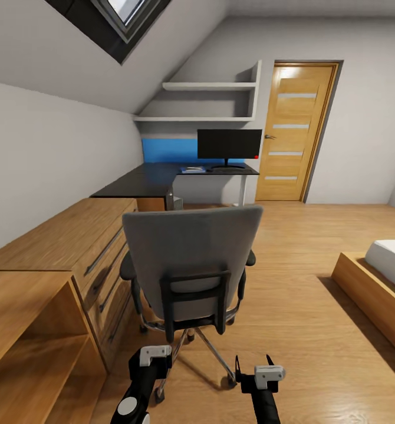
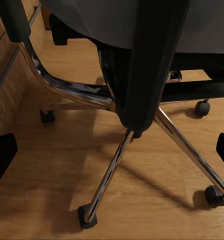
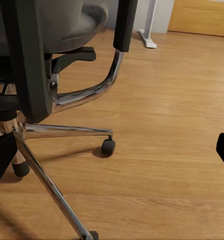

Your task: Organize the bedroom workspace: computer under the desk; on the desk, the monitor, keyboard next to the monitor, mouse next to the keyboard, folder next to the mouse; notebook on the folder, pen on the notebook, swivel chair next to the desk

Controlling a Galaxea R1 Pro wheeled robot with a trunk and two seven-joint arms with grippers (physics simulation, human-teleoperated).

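Note:
The swivel chair (image 1: pixel 191 259) stands on the wood floor right in front of me, its tall grey back turned to me. My left gripper (image 1: pixel 149 365) and right gripper (image 1: pixel 254 368) hang low behind its chrome star base (image 2: pixel 112 170), both open and empty, not touching it. Across the room, the black-topped desk (image 1: pixel 144 179) carries the monitor (image 1: pixel 229 144). A flat blue folder (image 1: pixel 193 169) with something pale on it lies left of the monitor's base. A pale box under the desk looks like the computer (image 1: pixel 175 201). Keyboard, mouse and pen are too small to make out.
A wooden drawer chest (image 1: pixel 73 235) and an open shelf unit (image 1: pixel 26 330) line the left wall, close beside the chair. A bed (image 1: pixel 380 282) sits at the right. A door (image 1: pixel 295 132) is beyond the desk. Open floor (image 1: pixel 292 247) lies right of the chair.

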